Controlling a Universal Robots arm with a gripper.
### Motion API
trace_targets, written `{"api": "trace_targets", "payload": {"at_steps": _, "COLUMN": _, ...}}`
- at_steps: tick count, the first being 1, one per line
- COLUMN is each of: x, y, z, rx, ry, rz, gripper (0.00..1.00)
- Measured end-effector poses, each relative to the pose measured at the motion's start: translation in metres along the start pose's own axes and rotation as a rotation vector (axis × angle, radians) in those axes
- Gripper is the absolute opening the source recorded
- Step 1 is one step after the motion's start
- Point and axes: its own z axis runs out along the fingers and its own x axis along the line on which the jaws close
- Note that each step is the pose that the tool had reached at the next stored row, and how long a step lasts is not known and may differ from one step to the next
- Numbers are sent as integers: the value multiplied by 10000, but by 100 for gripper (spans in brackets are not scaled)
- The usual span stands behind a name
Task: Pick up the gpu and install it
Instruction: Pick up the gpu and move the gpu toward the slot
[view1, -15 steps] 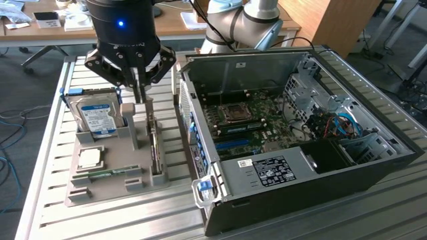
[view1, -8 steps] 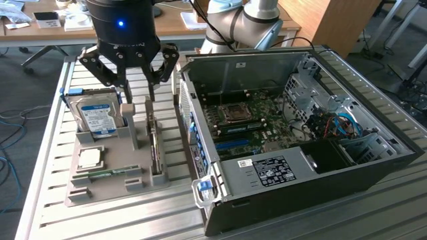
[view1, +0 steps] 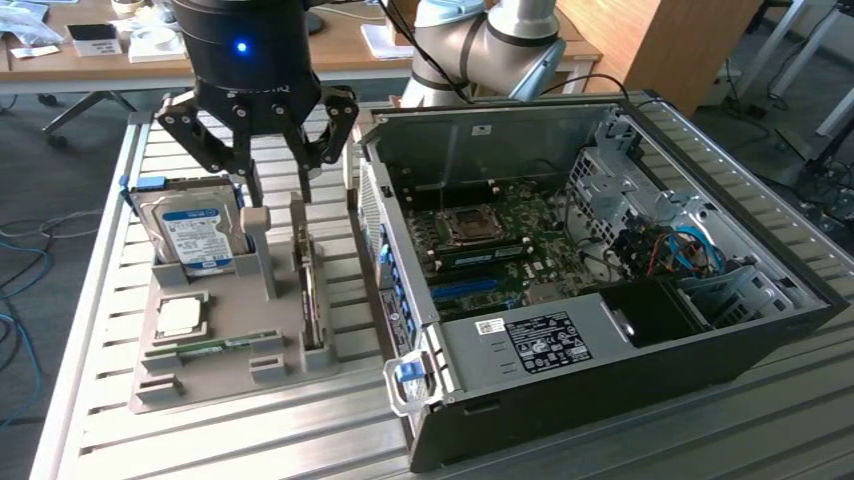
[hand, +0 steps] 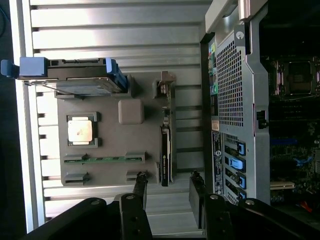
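The gpu (view1: 308, 292) stands on its edge in a slot along the side of the grey holder tray (view1: 227, 378) nearest the computer. In the wrist view the gpu (hand: 165, 152) appears as a thin dark card with a green edge and a metal bracket at one end. My gripper (view1: 276, 185) hangs above the tray's near half, over the gpu's line. It is open, and nothing is between its fingers. In the wrist view the gripper (hand: 169, 184) has its black fingertips (hand: 140, 184) apart, just off one end of the card.
The tray also holds a blue-labelled hard drive (view1: 195, 236), a processor chip (view1: 180, 316) and a narrow memory stick (view1: 214, 347). An open computer case (view1: 694, 340) with its motherboard (view1: 494, 240) lies at the exterior view's right, close beside the tray on the slatted metal table (view1: 267, 440).
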Motion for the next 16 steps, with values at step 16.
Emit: {"api": "trace_targets", "payload": {"at_steps": 16, "x": 6, "y": -9, "z": 206, "rx": -7, "ry": 1, "rz": 1, "gripper": 47}}
